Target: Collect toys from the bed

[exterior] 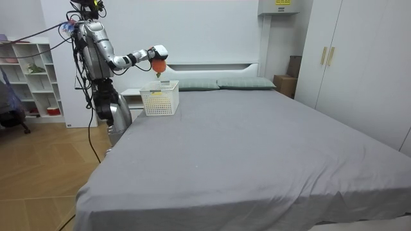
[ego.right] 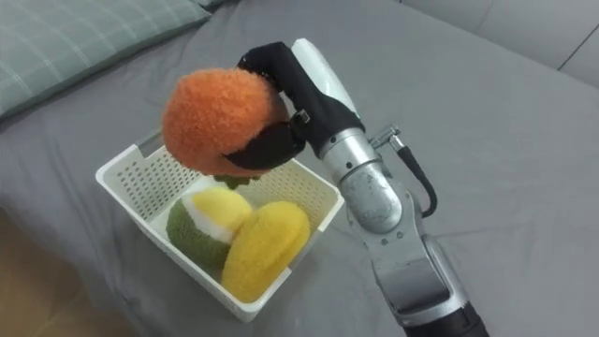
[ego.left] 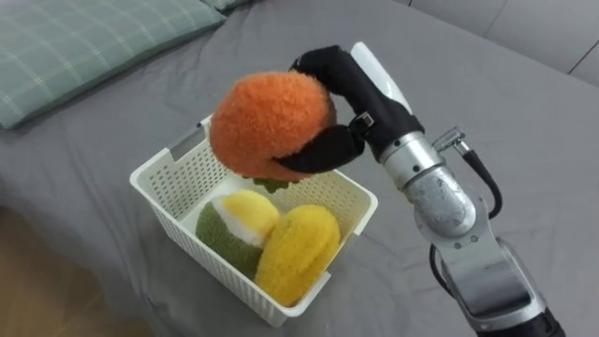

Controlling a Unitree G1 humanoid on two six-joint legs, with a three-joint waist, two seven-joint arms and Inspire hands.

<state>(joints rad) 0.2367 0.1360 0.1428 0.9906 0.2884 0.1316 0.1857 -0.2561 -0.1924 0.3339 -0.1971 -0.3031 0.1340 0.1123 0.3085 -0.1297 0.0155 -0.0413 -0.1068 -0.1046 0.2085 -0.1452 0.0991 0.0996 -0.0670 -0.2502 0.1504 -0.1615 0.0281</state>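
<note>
My right hand (ego.left: 342,103) (ego.right: 285,98) is shut on a fuzzy orange plush toy (ego.left: 270,124) (ego.right: 217,120) with a bit of green under it, held just above a white perforated basket (ego.left: 173,192) (ego.right: 131,183). The basket sits on the grey bed and holds a yellow plush (ego.left: 298,251) (ego.right: 264,245) and a green-and-yellow plush (ego.left: 234,225) (ego.right: 204,217). In the room view I stand at the bed's side near its head, right hand (exterior: 156,54) holding the orange toy (exterior: 158,65) over the basket (exterior: 160,99).
A green checked pillow (ego.left: 84,42) lies at the upper left, close behind the basket. The grey bedsheet (ego.left: 487,103) stretches wide to the right. Wooden floor (ego.left: 56,290) shows past the bed's edge at lower left. White shelves (exterior: 32,77) stand behind me.
</note>
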